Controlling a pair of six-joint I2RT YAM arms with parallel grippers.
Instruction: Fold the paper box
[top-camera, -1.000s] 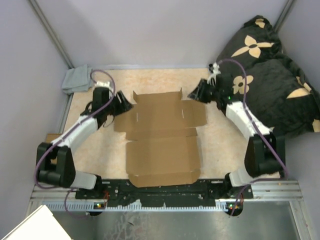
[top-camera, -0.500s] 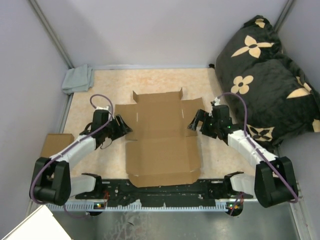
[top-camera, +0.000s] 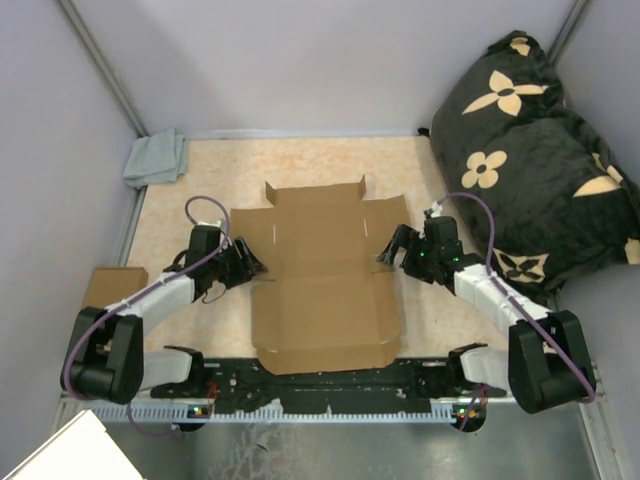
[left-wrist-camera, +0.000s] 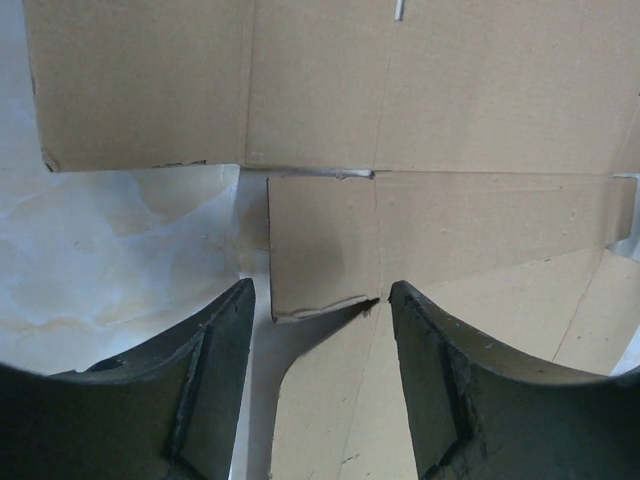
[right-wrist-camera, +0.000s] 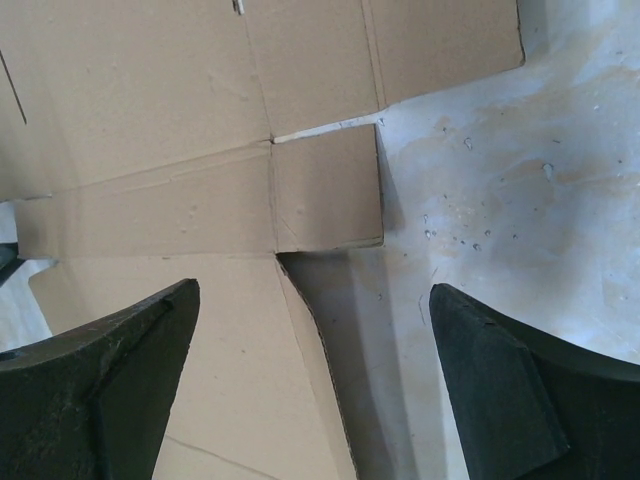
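- The plain brown, die-cut cardboard paper box (top-camera: 320, 270) lies unfolded and flat in the middle of the mottled beige counter (top-camera: 200, 190).
- The left end effector (top-camera: 252, 266) sits low at the box's left edge. Its fingers are spread, and a small side flap (left-wrist-camera: 320, 240) lies just ahead of the gap, not pinched.
- The right end effector (top-camera: 392, 252) sits at the box's right edge with its fingers spread wide, holding nothing.
- A folded grey cloth (top-camera: 155, 158) lies in the far left corner.
- A black cushion with cream flowers (top-camera: 530, 150) rests at the far right.
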